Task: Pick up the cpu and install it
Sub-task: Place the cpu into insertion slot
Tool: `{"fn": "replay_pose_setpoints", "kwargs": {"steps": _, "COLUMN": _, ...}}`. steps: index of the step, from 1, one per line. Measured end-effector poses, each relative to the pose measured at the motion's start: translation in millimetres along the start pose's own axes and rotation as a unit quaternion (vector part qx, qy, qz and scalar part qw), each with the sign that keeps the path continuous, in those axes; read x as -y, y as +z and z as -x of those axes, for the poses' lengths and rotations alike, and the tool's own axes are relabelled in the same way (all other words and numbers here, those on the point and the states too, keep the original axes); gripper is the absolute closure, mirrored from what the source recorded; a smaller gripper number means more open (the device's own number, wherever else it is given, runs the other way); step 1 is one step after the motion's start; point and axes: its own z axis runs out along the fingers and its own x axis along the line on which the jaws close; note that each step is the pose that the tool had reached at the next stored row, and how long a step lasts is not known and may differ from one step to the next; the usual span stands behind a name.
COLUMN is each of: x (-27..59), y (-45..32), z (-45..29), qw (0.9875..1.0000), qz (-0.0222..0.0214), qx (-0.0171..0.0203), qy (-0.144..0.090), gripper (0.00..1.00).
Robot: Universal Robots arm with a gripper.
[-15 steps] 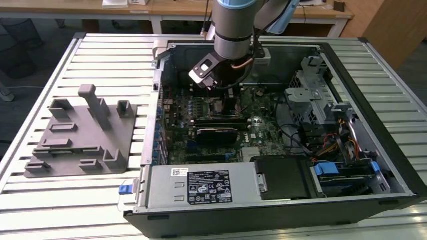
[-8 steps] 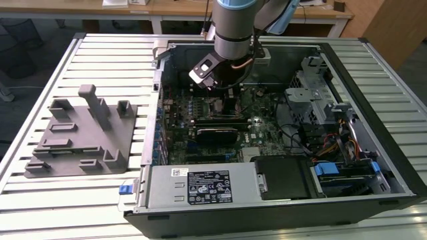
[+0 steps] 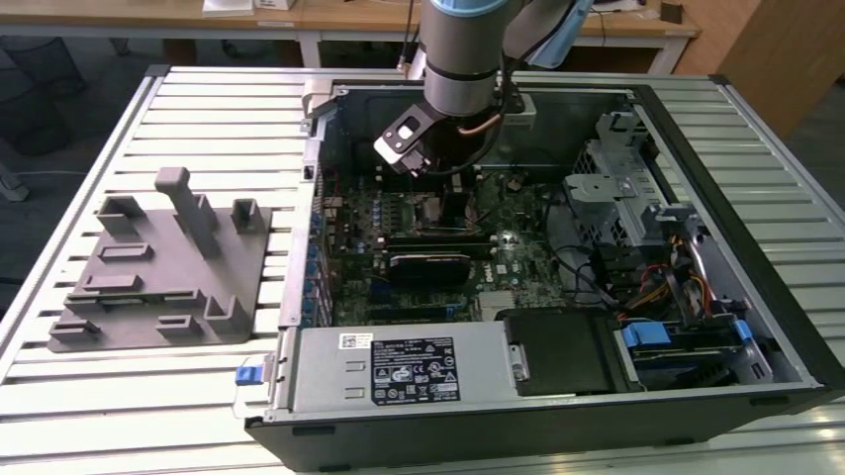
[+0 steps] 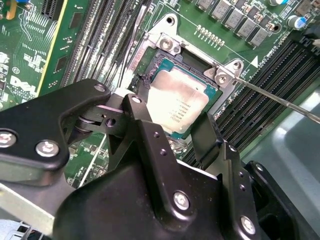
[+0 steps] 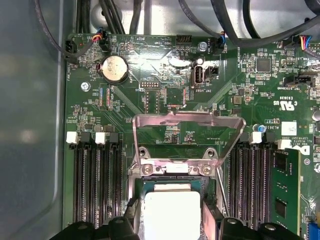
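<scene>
The cpu (image 4: pixel 177 102), a flat square chip with a pale shiny top, lies level in the open motherboard socket (image 4: pixel 165 62). My gripper (image 4: pixel 170 117) reaches down over it with one black finger beside each of two opposite edges, part open and not shut on the chip. In the first wrist view the cpu (image 5: pixel 172 212) sits between the two fingertips (image 5: pixel 132 222), just below the raised metal load plate (image 5: pixel 187 140). In the exterior view the gripper (image 3: pixel 442 193) hangs inside the open computer case (image 3: pixel 739 228), over the board's upper middle.
The socket's thin lever rod (image 4: pixel 280 97) sticks out to one side. Memory slots (image 5: pixel 97 185) flank the socket, and a green memory stick (image 5: pixel 285 190) stands close by. A grey fixture block (image 3: pixel 165 267) sits on the table at the exterior view's left. The power supply (image 3: pixel 396 371) and drive cage (image 3: pixel 620 198) crowd the case.
</scene>
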Motion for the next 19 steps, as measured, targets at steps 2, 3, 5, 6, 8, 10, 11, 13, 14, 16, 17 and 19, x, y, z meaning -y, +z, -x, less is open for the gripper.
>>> {"fn": "replay_pose_setpoints", "kwargs": {"steps": 2, "x": 0.1, "y": 0.1, "z": 0.2, "qw": 1.0, "qz": 0.0, "qx": 0.0001, "qy": 0.0, "gripper": 0.4}}
{"fn": "replay_pose_setpoints", "kwargs": {"steps": 3, "x": 0.1, "y": 0.0, "z": 0.5, "qw": 1.0, "qz": 0.0, "qx": 0.0001, "qy": 0.0, "gripper": 0.4}}
{"fn": "replay_pose_setpoints", "kwargs": {"steps": 5, "x": 0.0, "y": 0.0, "z": 1.0, "qw": 1.0, "qz": -0.0001, "qx": 0.0003, "qy": 0.0, "gripper": 0.41}}
{"fn": "replay_pose_setpoints", "kwargs": {"steps": 6, "x": 0.0, "y": 0.0, "z": 1.1, "qw": 1.0, "qz": -0.0001, "qx": 0.0004, "qy": 0.0, "gripper": 0.47}}
{"fn": "replay_pose_setpoints", "kwargs": {"steps": 8, "x": -0.1, "y": 0.0, "z": 1.2, "qw": 1.0, "qz": 0.0, "qx": 0.001, "qy": 0.0, "gripper": 0.47}}
{"fn": "replay_pose_setpoints", "kwargs": {"steps": 10, "x": -0.1, "y": -0.3, "z": 1.3, "qw": 1.0, "qz": 0.0001, "qx": 0.0038, "qy": 0.0, "gripper": 0.47}}
{"fn": "replay_pose_setpoints", "kwargs": {"steps": 11, "x": -0.1, "y": -0.4, "z": 1.3, "qw": 1.0, "qz": 0.0001, "qx": 0.0054, "qy": 0.0, "gripper": 0.47}}
{"fn": "replay_pose_setpoints", "kwargs": {"steps": 13, "x": -0.1, "y": -0.4, "z": 1.2, "qw": 0.9999, "qz": 0.0001, "qx": 0.0116, "qy": 0.0, "gripper": 0.47}}
{"fn": "replay_pose_setpoints", "kwargs": {"steps": 14, "x": -0.1, "y": -0.4, "z": 1.3, "qw": 0.9999, "qz": -0.0001, "qx": 0.012, "qy": 0.001, "gripper": 0.47}}
{"fn": "replay_pose_setpoints", "kwargs": {"steps": 16, "x": -0.1, "y": 0.0, "z": 1.2, "qw": 0.9999, "qz": -0.0001, "qx": 0.0119, "qy": 0.002, "gripper": 0.47}}
{"fn": "replay_pose_setpoints", "kwargs": {"steps": 17, "x": -0.2, "y": 0.2, "z": 1.2, "qw": 0.9999, "qz": -0.0002, "qx": 0.0113, "qy": 0.002, "gripper": 0.47}}
{"fn": "replay_pose_setpoints", "kwargs": {"steps": 19, "x": -0.5, "y": 0.7, "z": 1.2, "qw": 0.9999, "qz": -0.0002, "qx": 0.0107, "qy": 0.004, "gripper": 0.47}}
